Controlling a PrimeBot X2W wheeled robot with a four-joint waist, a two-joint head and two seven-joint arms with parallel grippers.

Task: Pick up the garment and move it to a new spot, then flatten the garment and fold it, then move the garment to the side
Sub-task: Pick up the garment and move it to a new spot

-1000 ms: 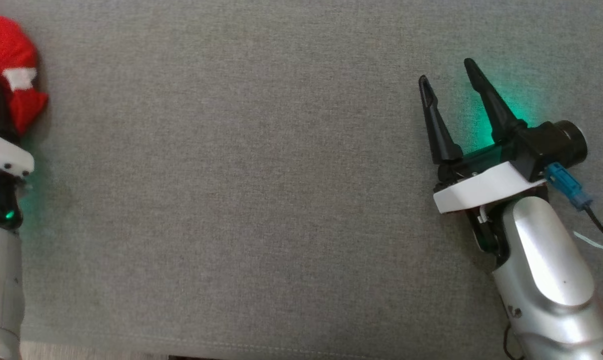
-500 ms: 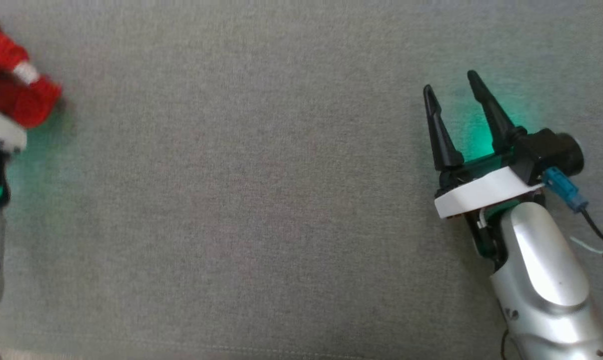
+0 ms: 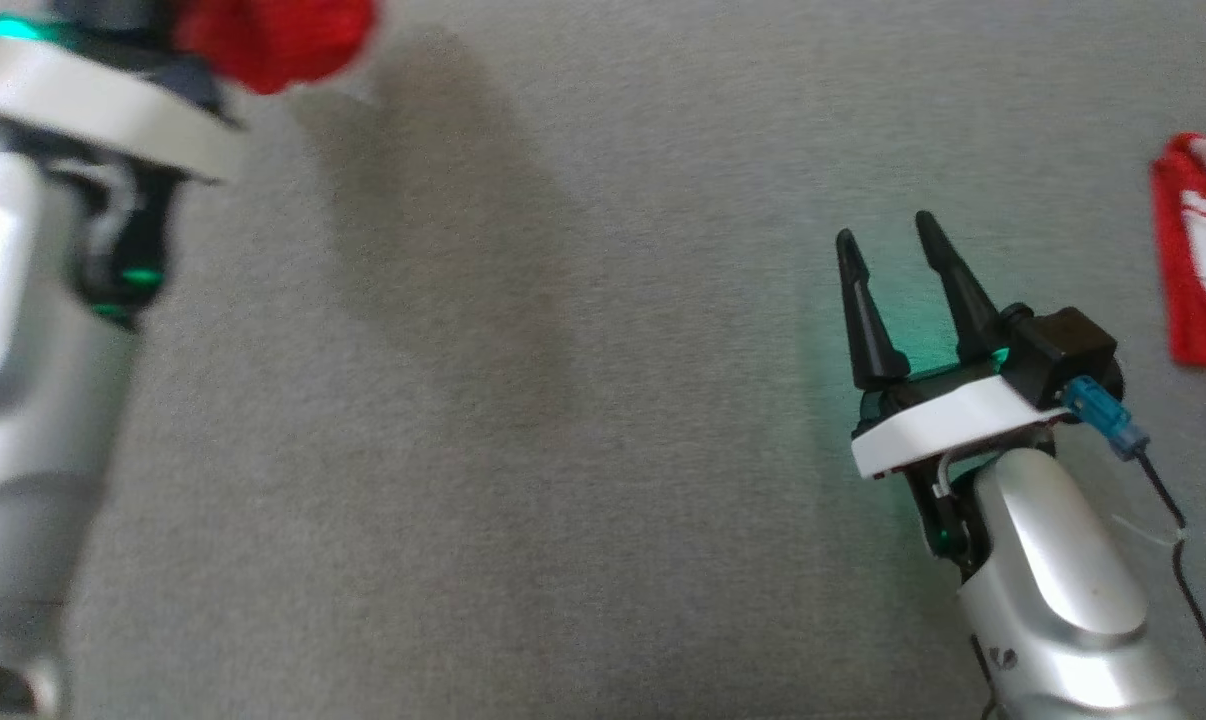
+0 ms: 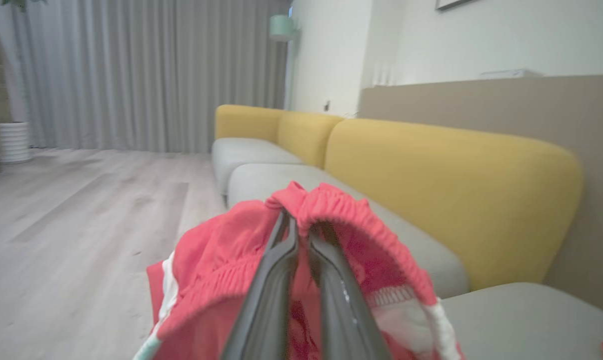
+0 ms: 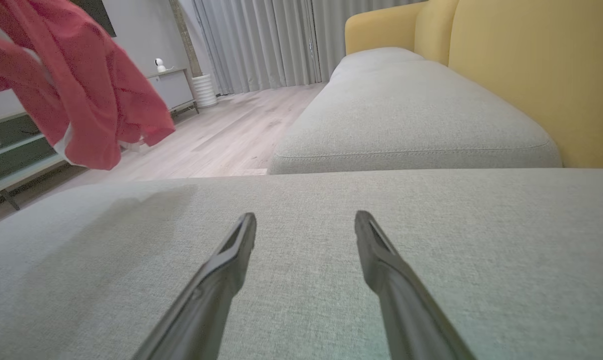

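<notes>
Indoors, grey sofa seat (yellow backrest), garment aloft

The left arm runs up the head view's left side, blurred and close to the camera; the left gripper has its jaws pinched together on the garment. The right gripper sits at lower right, fingers pointing up and slightly left, jaws spread apart and empty
</notes>
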